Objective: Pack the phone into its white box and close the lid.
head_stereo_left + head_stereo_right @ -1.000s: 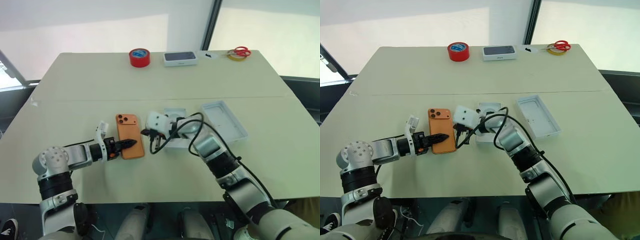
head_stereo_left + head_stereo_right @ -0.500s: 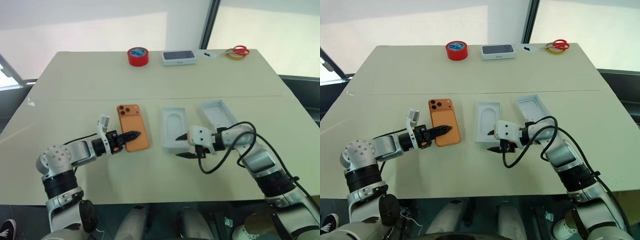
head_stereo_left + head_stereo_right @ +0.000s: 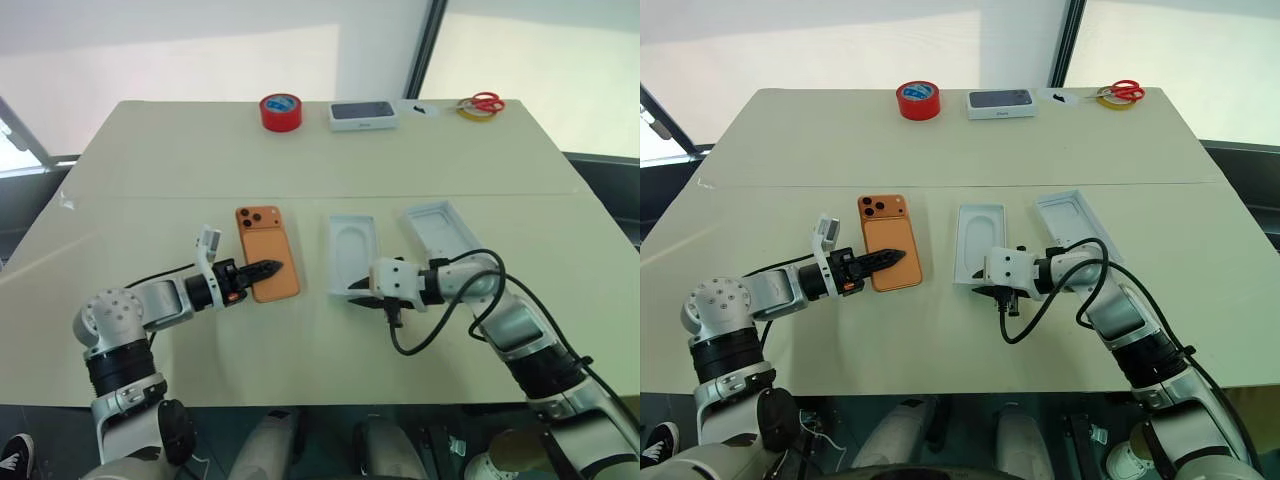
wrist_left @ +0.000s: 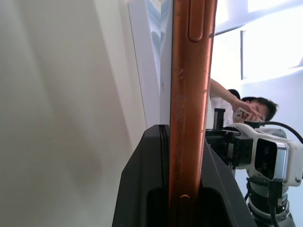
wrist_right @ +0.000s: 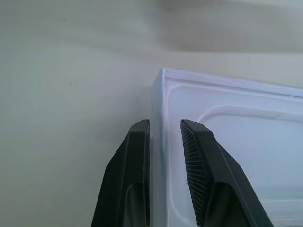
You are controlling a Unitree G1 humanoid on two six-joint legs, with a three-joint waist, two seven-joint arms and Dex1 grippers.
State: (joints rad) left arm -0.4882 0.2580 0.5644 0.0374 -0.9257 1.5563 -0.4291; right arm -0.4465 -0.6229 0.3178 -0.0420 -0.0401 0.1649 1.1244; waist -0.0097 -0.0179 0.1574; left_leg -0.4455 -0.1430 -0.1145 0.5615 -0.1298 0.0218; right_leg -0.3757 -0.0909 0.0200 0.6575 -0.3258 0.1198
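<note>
Pinching the flat orange phone [image 3: 267, 267] at its near edge, the left end effector [image 3: 262, 270] readies insertion; the right end effector [image 5: 164, 161] straddles the shallow white box [image 3: 351, 253] wall, steadying it on the tabletop [image 3: 300, 170].

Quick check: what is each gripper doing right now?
Left gripper: shut on the phone, fingers clamping its near edge.
Right gripper: fingers straddling a wall of the white box with a narrow gap; whether they grip it cannot be told.

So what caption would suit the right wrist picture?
Two black fingers straddle the thin side wall of a shallow white cardboard tray on a beige table.
</note>
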